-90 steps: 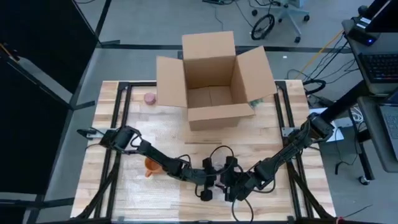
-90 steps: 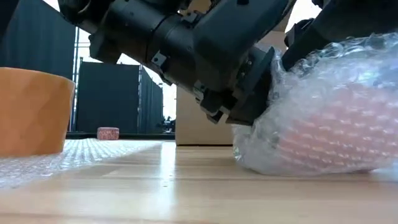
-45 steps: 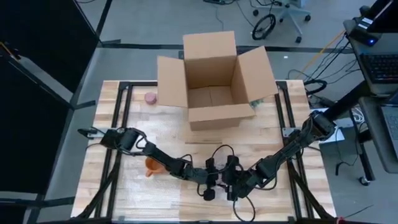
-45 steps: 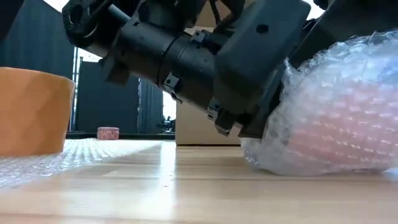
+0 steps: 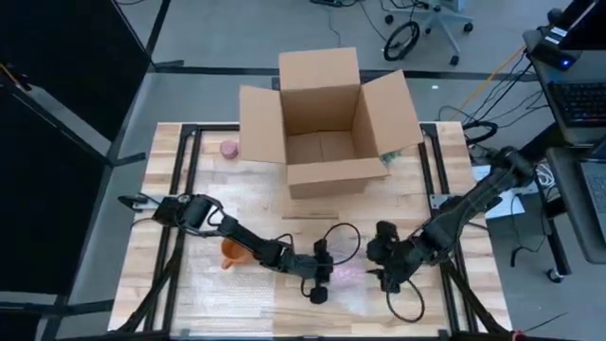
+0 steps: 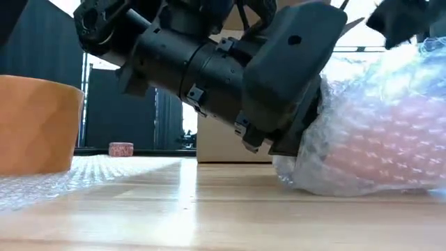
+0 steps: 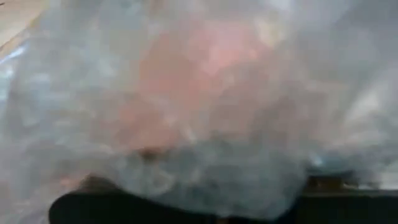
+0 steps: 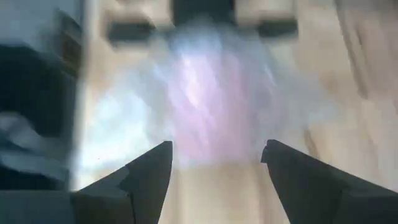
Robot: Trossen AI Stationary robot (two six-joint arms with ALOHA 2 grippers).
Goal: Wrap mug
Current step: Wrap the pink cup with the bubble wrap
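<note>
Filling left wrist view: blurred bubble-wrapped mug [image 7: 199,106].

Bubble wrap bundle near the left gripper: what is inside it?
Through the bubble wrap bundle a pink shape shows, presumably the mug; its handle and rim are covered. The left gripper is pressed against it, and the right gripper is open nearby.

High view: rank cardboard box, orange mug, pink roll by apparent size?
1. cardboard box, by far the largest.
2. orange mug, partly hidden under the left arm, so its extent is unsure.
3. pink roll, clearly smaller than the mug.
</note>
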